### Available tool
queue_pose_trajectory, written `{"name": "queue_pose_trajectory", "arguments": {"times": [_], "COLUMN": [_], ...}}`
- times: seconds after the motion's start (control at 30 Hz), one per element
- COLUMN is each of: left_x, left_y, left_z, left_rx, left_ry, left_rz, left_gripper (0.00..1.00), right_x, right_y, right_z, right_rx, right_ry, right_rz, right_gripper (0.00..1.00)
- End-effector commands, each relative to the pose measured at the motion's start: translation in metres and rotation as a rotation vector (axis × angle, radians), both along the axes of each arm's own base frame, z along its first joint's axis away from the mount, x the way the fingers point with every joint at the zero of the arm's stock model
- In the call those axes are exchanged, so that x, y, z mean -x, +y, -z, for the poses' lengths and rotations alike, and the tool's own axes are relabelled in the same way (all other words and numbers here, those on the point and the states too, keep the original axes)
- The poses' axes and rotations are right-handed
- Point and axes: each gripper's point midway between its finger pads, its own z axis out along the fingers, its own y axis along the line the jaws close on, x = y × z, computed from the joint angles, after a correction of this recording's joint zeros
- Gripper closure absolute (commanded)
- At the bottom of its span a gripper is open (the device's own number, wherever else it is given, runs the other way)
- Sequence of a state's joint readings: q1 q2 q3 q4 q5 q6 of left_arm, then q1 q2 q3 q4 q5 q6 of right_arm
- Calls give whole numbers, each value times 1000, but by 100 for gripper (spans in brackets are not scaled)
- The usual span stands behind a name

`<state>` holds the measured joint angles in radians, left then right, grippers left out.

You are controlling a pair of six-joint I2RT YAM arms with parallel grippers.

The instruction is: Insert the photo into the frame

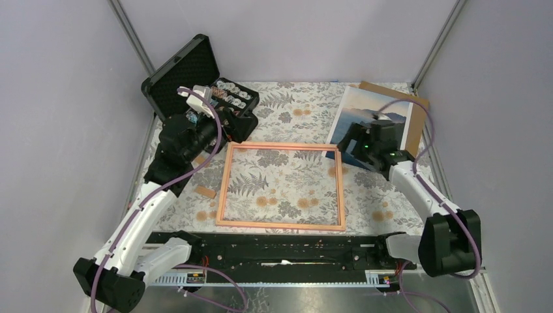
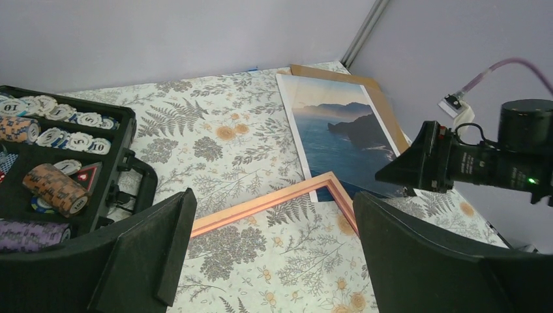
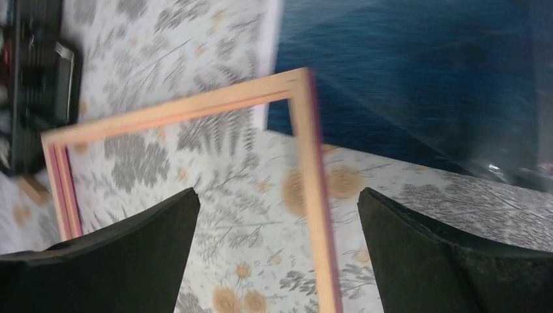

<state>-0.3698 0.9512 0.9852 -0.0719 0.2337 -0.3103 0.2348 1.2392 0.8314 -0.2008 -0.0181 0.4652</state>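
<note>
Photo [image 1: 365,107] partly hidden by spread right end effector [image 3: 277,199], frame [image 1: 280,145] corner over it, left end effector [image 2: 274,195] spread

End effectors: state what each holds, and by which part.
Nothing is held. The left end effector and right end effector are both open and empty.

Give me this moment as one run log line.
frame: flat, centre, empty | photo: face up, near corner under frame corner | left hand: open, empty | right hand: open, empty, over photo
</note>
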Motion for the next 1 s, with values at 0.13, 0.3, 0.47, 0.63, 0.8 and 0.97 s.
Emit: {"name": "queue_pose_trajectory", "arguments": {"times": [0.13,0.3,0.47,0.63,0.8,0.97], "left_x": [12,21,27,31,32,31], "left_y": [-15,-25,-28,-31,-32,-34], "left_z": [-16,-18,-21,-22,-22,-20], "left_rx": [10,7,4,2,3,3], "left_ry": [-69,-81,-93,-99,-98,-90], "left_rz": [39,71,79,91,95,97], "left_gripper": [1,1,1,1,1,1], "right_x": [-4,11,14,11,9,7], "right_y": [-94,-153,-159,-146,-134,-130], "right_z": [33,57,79,91,94,83], "right_rx": [-463,-490,-575,-669,-753,-774], "right_ry": [12,-33,17,29,31,-3], "right_rz": [407,614,644,598,548,505], "right_gripper": [1,3,7,11,17,22]}}
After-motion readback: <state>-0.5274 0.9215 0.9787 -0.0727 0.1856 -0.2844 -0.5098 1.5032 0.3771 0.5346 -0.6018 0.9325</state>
